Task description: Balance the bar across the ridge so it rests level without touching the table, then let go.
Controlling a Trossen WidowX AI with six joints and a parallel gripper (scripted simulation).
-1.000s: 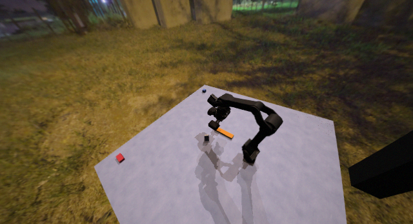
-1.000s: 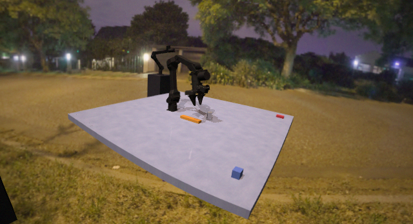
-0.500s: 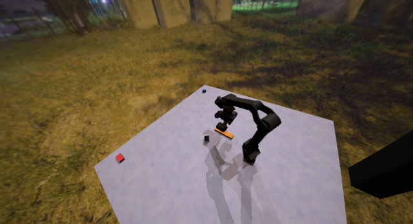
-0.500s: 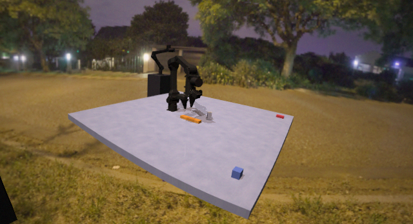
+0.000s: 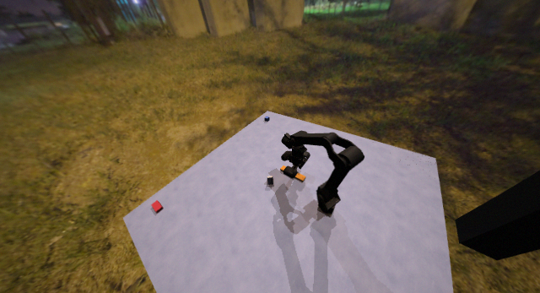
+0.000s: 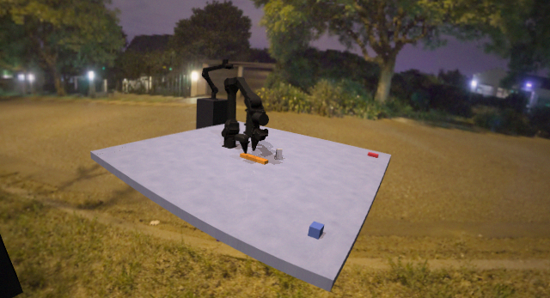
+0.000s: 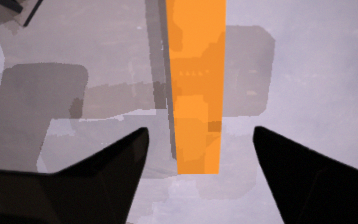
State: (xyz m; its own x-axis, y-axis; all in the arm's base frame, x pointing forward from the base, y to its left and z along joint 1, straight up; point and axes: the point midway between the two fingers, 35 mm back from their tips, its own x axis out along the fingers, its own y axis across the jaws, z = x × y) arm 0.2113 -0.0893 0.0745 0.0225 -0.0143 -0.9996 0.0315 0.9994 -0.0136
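The orange bar (image 5: 300, 177) (image 6: 254, 159) (image 7: 197, 75) lies flat on the pale table (image 5: 211, 242) (image 6: 189, 191). My gripper (image 5: 292, 172) (image 6: 249, 151) (image 7: 200, 133) is open and points down, low over the bar. In the wrist view its fingertips stand apart, one on each side of the bar near its lower end, touching neither side. In the top view the gripper hides the bar's middle. The small ridge (image 5: 270, 181) (image 6: 278, 154), dark-sided with a pale top, stands beside the bar with nothing on it. Only a dark part of it shows at the wrist view's top left.
A red block (image 5: 157, 206) (image 6: 373, 155) lies near one table edge. A blue cube (image 5: 267, 118) (image 6: 316, 230) lies near a far corner. A black pedestal (image 5: 498, 221) (image 6: 210, 112) stands off the table, with another arm (image 6: 208, 76) on it.
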